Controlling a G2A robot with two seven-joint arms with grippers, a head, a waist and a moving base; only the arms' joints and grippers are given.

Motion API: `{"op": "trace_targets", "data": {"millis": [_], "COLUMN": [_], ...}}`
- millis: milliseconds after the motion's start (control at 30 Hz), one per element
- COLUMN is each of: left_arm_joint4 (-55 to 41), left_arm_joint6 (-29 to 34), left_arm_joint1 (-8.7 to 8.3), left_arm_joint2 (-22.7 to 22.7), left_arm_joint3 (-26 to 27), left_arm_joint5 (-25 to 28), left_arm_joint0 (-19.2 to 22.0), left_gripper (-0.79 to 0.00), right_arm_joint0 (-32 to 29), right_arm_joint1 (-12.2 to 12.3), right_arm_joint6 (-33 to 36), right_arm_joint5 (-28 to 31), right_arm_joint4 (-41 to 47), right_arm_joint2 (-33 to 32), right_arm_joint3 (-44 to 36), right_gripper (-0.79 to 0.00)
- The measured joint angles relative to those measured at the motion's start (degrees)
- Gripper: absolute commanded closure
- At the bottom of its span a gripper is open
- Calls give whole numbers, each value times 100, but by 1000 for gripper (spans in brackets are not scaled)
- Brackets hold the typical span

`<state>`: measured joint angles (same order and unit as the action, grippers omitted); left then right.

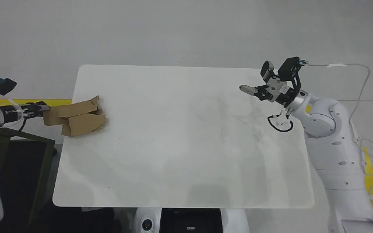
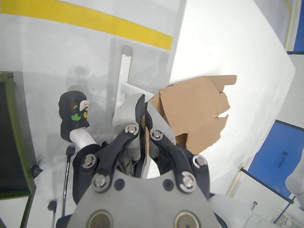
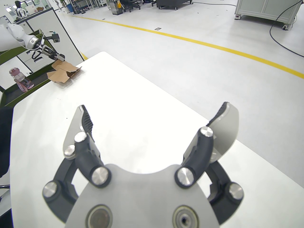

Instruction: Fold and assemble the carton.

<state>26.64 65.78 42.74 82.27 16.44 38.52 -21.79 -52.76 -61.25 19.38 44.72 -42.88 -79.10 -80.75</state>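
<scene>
We found the left hand (image 2: 142, 104) clamped on one flap of the carton (image 2: 194, 112), which lay half-formed at the desk (image 1: 186, 151) edge on that side, nothing visible inside it. We judged the grip should hold the flap steady while the panels are squared. Well apart, the right hand (image 3: 154, 111) hung wide open above the opposite end.
</scene>
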Motion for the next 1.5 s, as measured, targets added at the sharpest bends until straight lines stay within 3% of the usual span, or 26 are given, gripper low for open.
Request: {"op": "trace_targets", "data": {"millis": [267,600,767,1100,1500], "left_arm_joint4": [-1481,-3365,-3932,-4687,-4894], "left_arm_joint6": [139,398,576,620,498], "left_arm_joint1": [35,-15,11,365,830], "left_arm_joint2": [-101,-455,-621,-1321,-2279], "left_arm_joint3": [712,2103,2374,2908,3390], "left_arm_joint5": [-137,-398,-575,-787,-492], "left_arm_joint0": [-143,-666,-730,-574,-5], "left_gripper": [0,0,0,0,0], "right_arm_joint0": [0,0,0,0,0], "right_arm_joint1": [0,0,0,0,0], "right_arm_joint6": [0,0,0,0,0], "right_arm_joint5": [0,0,0,0,0], "right_arm_joint4": [0,0,0,0,0], "right_arm_joint2": [0,0,0,0,0], "right_arm_joint3": [0,0,0,0,0], "right_gripper": [-785,-785,-785,-785,-785]}}
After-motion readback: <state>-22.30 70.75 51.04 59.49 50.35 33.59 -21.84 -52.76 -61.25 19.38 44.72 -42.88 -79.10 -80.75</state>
